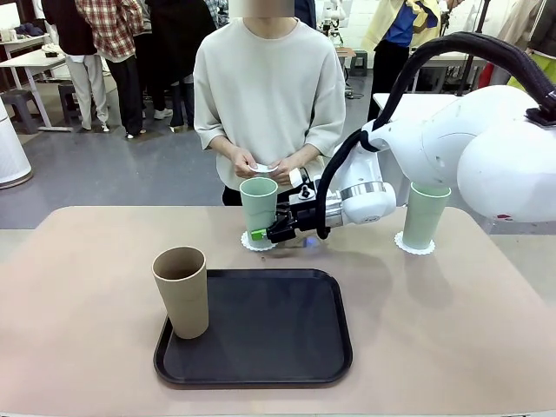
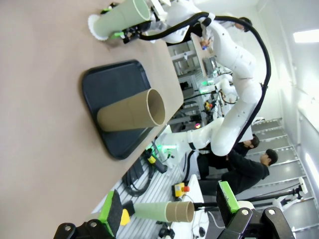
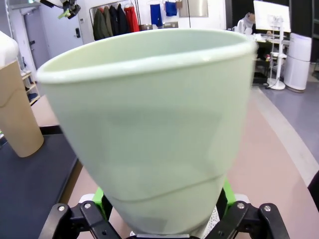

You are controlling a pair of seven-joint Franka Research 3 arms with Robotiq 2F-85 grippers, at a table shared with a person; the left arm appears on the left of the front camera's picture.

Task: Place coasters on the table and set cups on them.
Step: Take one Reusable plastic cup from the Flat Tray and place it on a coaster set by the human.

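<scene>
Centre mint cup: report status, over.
Left gripper open, empty. Right gripper straddles base of centre mint cup, grip unclear. Cup upright on its coaster. Tan cup stands on the tray; nothing in the way.

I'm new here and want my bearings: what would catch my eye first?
The black right gripper reaches across to the base of a pale mint green tumbler standing on a lacy white coaster at the far middle. A second mint tumbler stands on its coaster at far right, and a tan-brown tumbler stands on the left side of the black tray.
</scene>
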